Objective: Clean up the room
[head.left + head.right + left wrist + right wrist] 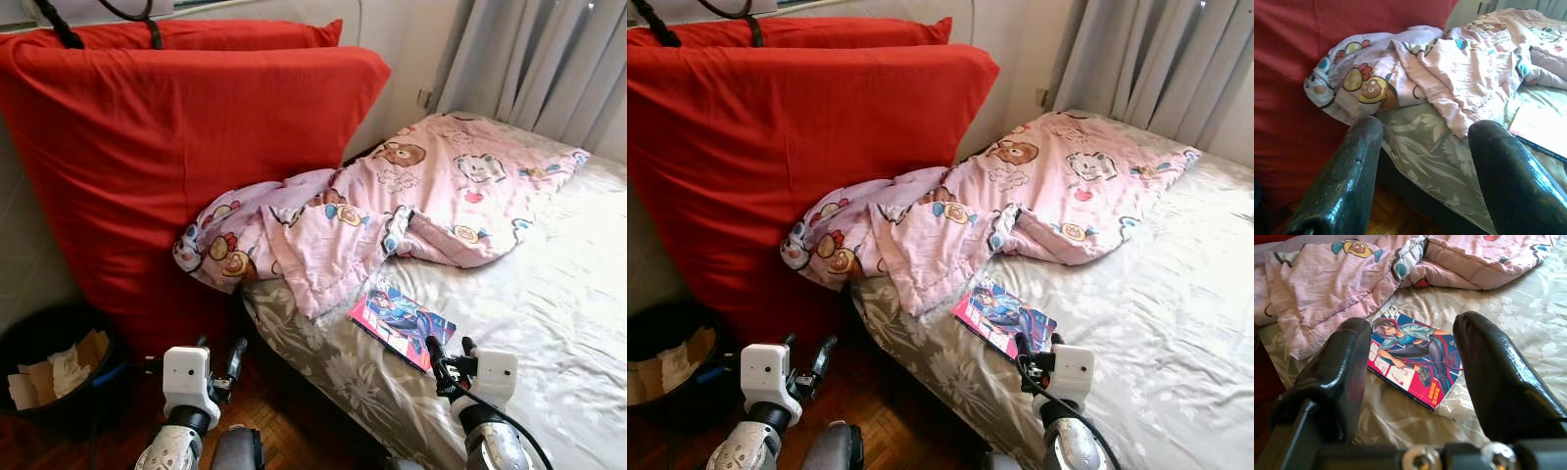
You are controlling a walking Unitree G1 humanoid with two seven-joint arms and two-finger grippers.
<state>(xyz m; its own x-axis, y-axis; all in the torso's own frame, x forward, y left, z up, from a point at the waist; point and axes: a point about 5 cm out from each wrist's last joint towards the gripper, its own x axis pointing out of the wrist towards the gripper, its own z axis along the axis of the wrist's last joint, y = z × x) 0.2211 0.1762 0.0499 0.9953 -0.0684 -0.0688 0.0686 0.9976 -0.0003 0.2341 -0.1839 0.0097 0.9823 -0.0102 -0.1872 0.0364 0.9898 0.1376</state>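
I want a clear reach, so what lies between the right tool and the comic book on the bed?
Just bare floral grey bedsheet between the right tool and the pink-edged comic book, per the right wrist view.

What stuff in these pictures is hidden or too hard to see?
- Bed: its far side is cut off by the head views' edge.
- Bin: dark inside; the papers in it are too small to read.
- Book: its cover letters are too small to read in the right wrist view.
- Bed under the pink blanket: covered, so anything beneath is hidden.
- Wall behind the red mattress: blocked.
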